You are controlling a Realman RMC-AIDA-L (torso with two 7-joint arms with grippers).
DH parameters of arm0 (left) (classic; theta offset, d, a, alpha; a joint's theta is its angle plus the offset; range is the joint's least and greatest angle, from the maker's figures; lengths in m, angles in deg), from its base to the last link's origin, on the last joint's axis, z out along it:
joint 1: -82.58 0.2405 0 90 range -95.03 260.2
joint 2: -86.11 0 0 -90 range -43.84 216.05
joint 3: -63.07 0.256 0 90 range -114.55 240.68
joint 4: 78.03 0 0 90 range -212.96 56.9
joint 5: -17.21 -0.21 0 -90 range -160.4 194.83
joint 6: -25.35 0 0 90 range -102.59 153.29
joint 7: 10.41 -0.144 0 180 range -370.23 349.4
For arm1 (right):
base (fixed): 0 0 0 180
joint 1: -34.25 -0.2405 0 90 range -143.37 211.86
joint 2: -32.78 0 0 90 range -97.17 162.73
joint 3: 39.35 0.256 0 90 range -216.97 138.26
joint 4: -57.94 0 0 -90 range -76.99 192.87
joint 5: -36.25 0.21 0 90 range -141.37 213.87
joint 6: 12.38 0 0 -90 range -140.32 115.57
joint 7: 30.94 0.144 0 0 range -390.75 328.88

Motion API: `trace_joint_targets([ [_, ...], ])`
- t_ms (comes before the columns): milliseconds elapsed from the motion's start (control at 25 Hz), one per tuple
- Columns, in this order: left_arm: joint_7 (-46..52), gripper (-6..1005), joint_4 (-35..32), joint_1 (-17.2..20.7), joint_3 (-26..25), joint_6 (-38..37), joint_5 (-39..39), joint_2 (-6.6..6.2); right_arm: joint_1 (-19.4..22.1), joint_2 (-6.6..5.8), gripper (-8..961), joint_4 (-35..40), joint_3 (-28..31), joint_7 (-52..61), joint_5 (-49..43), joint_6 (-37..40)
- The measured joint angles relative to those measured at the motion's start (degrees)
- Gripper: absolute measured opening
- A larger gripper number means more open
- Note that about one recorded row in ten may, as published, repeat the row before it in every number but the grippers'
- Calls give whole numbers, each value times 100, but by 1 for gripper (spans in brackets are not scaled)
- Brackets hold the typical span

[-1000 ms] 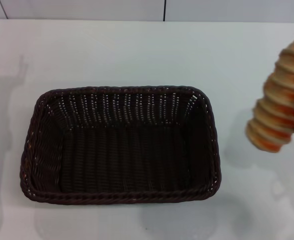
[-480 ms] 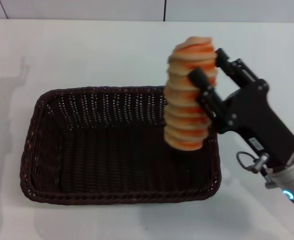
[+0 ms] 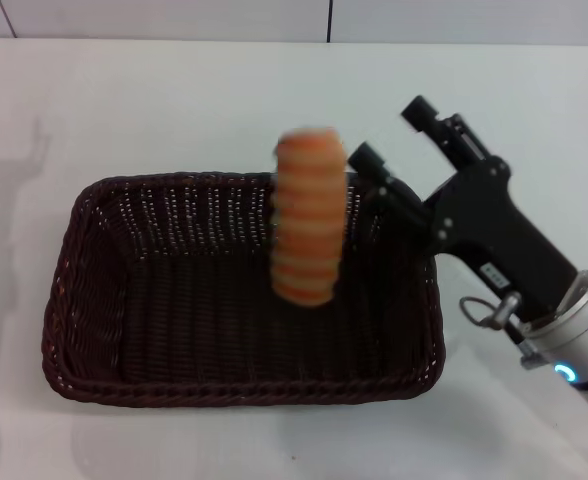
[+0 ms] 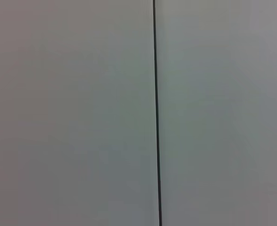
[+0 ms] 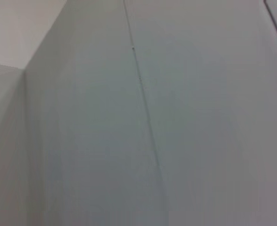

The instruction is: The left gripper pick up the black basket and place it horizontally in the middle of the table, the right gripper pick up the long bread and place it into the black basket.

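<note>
The black basket (image 3: 174, 300) lies lengthwise in the middle of the white table (image 3: 174, 100) in the head view. The long bread (image 3: 308, 218), with orange and cream ridges, is upright and blurred in the air over the basket's right half, apart from any finger. My right gripper (image 3: 387, 130) is just to the right of the bread, above the basket's far right corner, with its two fingers spread and nothing between them. My left gripper is out of view; only its shadow falls on the table at the far left. Both wrist views show only a grey wall.
The table's far edge meets a grey wall (image 3: 174, 18) with a dark seam (image 3: 330, 20). My right arm, with its blue light (image 3: 568, 374), crosses the table to the right of the basket.
My right gripper carried the bread leftward from the right edge to above the basket, then opened. The bread has left the fingers and sits lower and farther left.
</note>
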Motion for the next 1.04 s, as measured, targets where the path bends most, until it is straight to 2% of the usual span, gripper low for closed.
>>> trace_joint_targets([
  [40, 0, 807, 0, 0, 0, 0, 0, 0, 0, 0, 763, 0, 0, 0, 0, 0],
  [120, 0, 807, -35, 20, -3, 0, -5, 0, 268, 1, 780, 209, 648, -37, 23, 85],
  [160, 0, 807, -35, 20, -3, 0, -5, 0, 268, 1, 788, 209, 648, -37, 23, 85],
  [280, 0, 807, -61, 64, -14, 1, 4, 3, 750, 4, 797, 417, 1789, -100, 77, 205],
  [320, 0, 807, -77, 100, -16, 7, 9, 4, 1064, 0, 797, 476, 2525, -98, 292, 219],
  [360, 0, 807, -77, 100, -16, 7, 9, 4, 1064, 0, 797, 476, 2525, -98, 292, 219],
  [440, 0, 807, -183, 138, -21, 17, 37, 11, 1406, -1, 797, 623, 3217, -71, 974, 235],
  [480, 0, 807, -183, 138, -21, 17, 37, 11, 1406, -1, 797, 623, 3217, -71, 974, 235],
  [520, 0, 807, -278, 146, -22, 17, 46, 17, 1561, 5, 797, 745, 3358, -68, 1475, 255],
  [600, 0, 807, -411, 151, -24, 17, 50, 21, 1666, 11, 797, 835, 3397, -60, 1838, 262],
  [1040, 23, 807, -634, 217, -25, 26, 53, 45, 1795, 28, 797, 885, 3362, -87, 2047, 261],
])
